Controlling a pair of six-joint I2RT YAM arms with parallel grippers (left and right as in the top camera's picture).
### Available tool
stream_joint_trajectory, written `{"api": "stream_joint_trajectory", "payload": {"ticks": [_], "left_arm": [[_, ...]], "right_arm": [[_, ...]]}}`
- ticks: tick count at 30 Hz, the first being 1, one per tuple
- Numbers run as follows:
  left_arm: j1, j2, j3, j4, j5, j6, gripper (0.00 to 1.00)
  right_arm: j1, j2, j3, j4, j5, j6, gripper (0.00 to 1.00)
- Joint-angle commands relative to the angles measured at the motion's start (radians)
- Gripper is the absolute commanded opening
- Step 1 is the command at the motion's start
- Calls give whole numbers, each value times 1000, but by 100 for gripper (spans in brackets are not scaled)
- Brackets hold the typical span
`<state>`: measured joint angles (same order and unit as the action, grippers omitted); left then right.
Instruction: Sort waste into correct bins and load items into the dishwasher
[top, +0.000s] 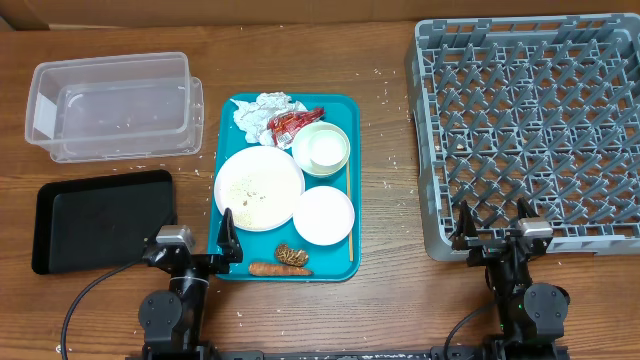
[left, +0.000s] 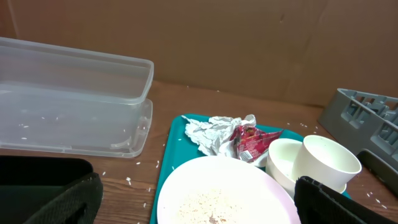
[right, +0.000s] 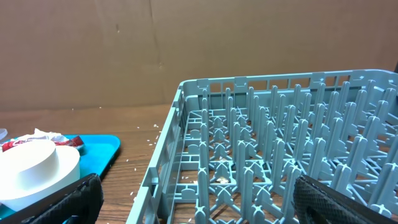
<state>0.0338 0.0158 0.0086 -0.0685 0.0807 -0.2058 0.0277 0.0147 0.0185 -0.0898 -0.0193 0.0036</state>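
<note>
On the teal tray (top: 232, 130) lie a crumpled tissue (top: 262, 110), a red wrapper (top: 295, 122), a white bowl (top: 322, 150), a rice-speckled plate (top: 258, 188), a smaller dish (top: 323, 215), chopsticks (top: 349, 215), a carrot piece (top: 267, 268) and a brown lump (top: 292, 255). My left gripper (top: 190, 245) stands open at the tray's near-left corner, holding nothing. In the left wrist view the plate (left: 221, 193) lies just ahead of that gripper. Open and holding nothing, my right gripper (top: 493, 232) faces the grey dish rack (top: 540, 130) at its near edge.
A clear tub (top: 110, 105) stands at the back left, with the black tray (top: 100, 220) in front of it. Rice grains are scattered on the wooden table around the teal tray. The dish rack (right: 280, 143) fills the centre and right of the right wrist view.
</note>
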Motion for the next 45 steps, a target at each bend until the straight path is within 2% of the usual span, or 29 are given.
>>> {"api": "stream_joint_trajectory", "payload": {"ticks": [1, 42, 45], "left_arm": [[7, -5, -3, -3, -10, 19, 100], [7, -5, -3, -3, -10, 19, 100], [6, -5, -3, 8, 25, -25, 100]], "right_arm": [[6, -12, -10, 6, -2, 0, 100], [6, -12, -10, 6, -2, 0, 100], [6, -12, -10, 6, -2, 0, 100]]}}
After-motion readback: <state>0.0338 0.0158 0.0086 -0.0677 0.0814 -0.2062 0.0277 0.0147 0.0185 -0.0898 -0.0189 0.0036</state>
